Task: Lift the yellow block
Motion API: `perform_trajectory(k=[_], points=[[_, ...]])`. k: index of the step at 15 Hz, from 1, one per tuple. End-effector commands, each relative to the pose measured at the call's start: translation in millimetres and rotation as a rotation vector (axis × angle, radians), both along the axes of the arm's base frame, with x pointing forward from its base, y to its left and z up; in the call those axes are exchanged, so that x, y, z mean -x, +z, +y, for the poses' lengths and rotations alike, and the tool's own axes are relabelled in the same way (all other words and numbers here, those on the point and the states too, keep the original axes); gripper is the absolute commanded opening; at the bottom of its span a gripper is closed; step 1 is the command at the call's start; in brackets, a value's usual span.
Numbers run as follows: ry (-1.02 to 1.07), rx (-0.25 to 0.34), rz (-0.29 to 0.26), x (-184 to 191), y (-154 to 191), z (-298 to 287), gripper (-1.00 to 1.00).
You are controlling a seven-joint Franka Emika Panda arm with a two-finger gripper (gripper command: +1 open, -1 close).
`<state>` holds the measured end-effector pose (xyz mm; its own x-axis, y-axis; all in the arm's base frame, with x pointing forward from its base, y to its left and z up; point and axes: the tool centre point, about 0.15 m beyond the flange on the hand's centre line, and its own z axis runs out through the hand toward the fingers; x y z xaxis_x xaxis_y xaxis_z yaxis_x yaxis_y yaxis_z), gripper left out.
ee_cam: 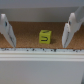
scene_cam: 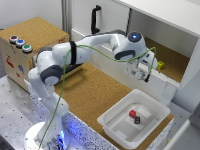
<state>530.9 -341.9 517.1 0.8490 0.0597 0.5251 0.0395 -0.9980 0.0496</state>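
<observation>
The yellow block [ee_cam: 45, 36] rests flat on the cork floor of the open white cabinet [scene_cam: 170, 22]. It is a cube, so it has no long axis. In the wrist view it is turned slightly, with one marked face toward the camera. The black marking is too blurred to read.

My gripper [ee_cam: 40, 31] has its jaws spread wide, holding nothing. Both fingers [ee_cam: 70, 30] are apart from the block. The block lies between them, close to the midline and a little nearer one finger, on the cork just past the cabinet's white front lip [ee_cam: 42, 54]. In the exterior view my gripper [scene_cam: 141, 71] hangs at the cabinet's opening, with the block [scene_cam: 160, 64] just beyond it, toward the exterior view's right.

That white lip crosses the wrist view between the camera and the block. Below the cabinet, on the cork table [scene_cam: 87, 95], sits a white tray [scene_cam: 117, 127] holding a red block [scene_cam: 132, 113] and a small dark cube [scene_cam: 137, 120], well apart from my gripper.
</observation>
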Motion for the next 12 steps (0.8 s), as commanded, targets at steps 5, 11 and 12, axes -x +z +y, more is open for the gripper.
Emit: perform_trajectory(k=[5,11,12], points=[[0.053,-0.175,-0.004,-94,-19,-33,1.00],[0.062,-0.147,-0.011,-115,-22,-11,1.00],[0.058,-0.128,-0.016,-120,-18,-9,1.00]])
